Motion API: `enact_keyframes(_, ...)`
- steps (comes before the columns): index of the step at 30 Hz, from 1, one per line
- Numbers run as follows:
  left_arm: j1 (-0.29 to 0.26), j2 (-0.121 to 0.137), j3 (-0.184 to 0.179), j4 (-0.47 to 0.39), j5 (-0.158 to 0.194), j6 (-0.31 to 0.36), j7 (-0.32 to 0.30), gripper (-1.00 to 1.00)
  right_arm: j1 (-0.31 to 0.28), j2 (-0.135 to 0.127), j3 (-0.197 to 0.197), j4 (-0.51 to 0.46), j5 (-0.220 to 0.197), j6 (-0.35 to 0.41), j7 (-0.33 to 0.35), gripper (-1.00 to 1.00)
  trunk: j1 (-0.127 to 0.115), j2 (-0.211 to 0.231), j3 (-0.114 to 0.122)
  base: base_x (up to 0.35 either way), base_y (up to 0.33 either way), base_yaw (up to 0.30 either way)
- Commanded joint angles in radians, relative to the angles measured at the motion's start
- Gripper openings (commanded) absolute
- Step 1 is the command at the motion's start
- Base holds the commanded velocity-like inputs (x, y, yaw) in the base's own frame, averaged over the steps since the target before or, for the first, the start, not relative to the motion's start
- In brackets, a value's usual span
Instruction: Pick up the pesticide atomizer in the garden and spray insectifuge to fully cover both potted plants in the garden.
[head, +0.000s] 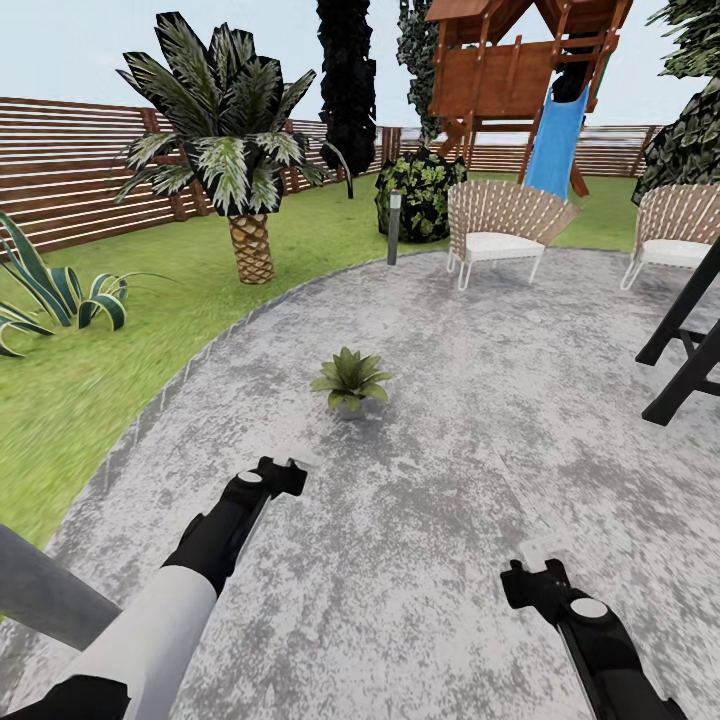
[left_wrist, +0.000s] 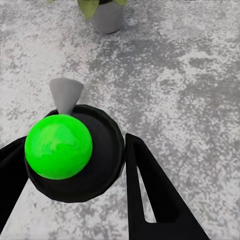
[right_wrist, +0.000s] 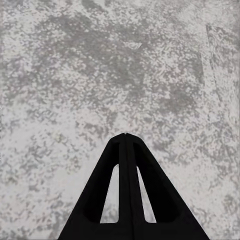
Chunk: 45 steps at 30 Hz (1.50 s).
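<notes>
Spraying step: atomizer aimed at a potted plant (head: 350, 381)

Left gripper (left_wrist: 95, 165) pinched the pesticide atomizer (left_wrist: 75, 150); right gripper (right_wrist: 125, 137) pressed together, empty; next, trigger squeezed.

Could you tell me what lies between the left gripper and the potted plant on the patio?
Nothing: in the head view, only bare mottled-grey paving separates the left gripper from the potted plant.

You had mottled rough stone patio (head: 480, 420), slatted wooden fence (head: 70, 170), woven chairs (head: 505, 215), glossy green ball (left_wrist: 58, 146).
</notes>
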Motion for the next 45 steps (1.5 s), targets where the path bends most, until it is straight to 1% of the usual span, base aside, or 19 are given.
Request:
enact_keyframes(1,0.001,0.001,0.001,-0.003,-0.011,0.004,-0.007,-1.0,0.0,0.0,-0.001,0.0,0.01,0.001,0.009,1.0,0.0,0.0,-0.001,0.0,0.0,0.0)
enact_keyframes(8,0.008,0.002,0.001,-0.007,-0.011,0.006,-0.007,-1.0,0.001,0.001,-0.001,0.001,0.009,-0.004,0.009,1.0,0.0,0.0,-0.001,0.0,0.0,0.0)
enact_keyframes(10,0.043,0.002,0.001,-0.02,-0.011,0.007,-0.008,-1.0,0.001,0.001,-0.001,0.001,0.009,-0.003,0.009,1.0,0.0,0.0,-0.001,0.0,0.0,0.0)
enact_keyframes(13,0.067,0.002,0.001,-0.025,-0.01,0.007,-0.009,-1.0,0.001,0.001,0.0,0.001,0.009,0.003,0.009,1.0,0.0,0.0,-0.001,0.0,0.0,0.0)
enact_keyframes(18,0.078,0.002,0.002,-0.027,-0.009,0.007,-0.01,-1.0,0.001,0.001,-0.001,-0.002,0.009,0.007,0.009,1.0,0.0,0.0,-0.001,0.0,0.0,0.0)
enact_keyframes(20,0.078,0.002,0.019,-0.026,-0.007,0.007,-0.013,-1.0,0.001,0.001,-0.002,-0.003,0.009,0.008,0.009,1.0,0.0,0.0,-0.001,0.0,0.0,0.0)
enact_keyframes(24,0.079,0.002,0.099,-0.026,-0.006,0.007,-0.013,-1.0,0.001,0.001,-0.001,-0.003,0.009,0.009,0.009,1.0,0.0,0.0,-0.001,0.05,0.0,0.0)
enact_keyframes(26,0.079,0.002,0.111,-0.026,-0.006,0.007,-0.013,-1.0,0.001,0.001,-0.001,-0.003,0.009,0.014,0.009,1.0,0.0,0.0,-0.001,0.16,0.0,0.0)
enact_keyframes(34,0.079,0.0,0.113,-0.028,-0.014,0.009,-0.009,-1.0,0.001,0.002,0.002,-0.003,0.009,0.033,0.009,1.0,0.0,0.0,-0.001,0.227,0.0,0.0)
enact_keyframes(42,0.079,0.0,0.114,-0.029,-0.008,0.009,-0.01,-1.0,0.001,0.002,0.002,-0.003,0.007,0.034,0.009,1.0,0.0,0.0,-0.001,0.014,0.0,0.0)
enact_keyframes(45,0.079,0.0,0.117,-0.029,-0.006,0.009,-0.01,-1.0,0.001,0.002,0.002,-0.003,0.007,0.034,0.009,1.0,0.0,0.0,-0.001,0.186,0.0,0.0)
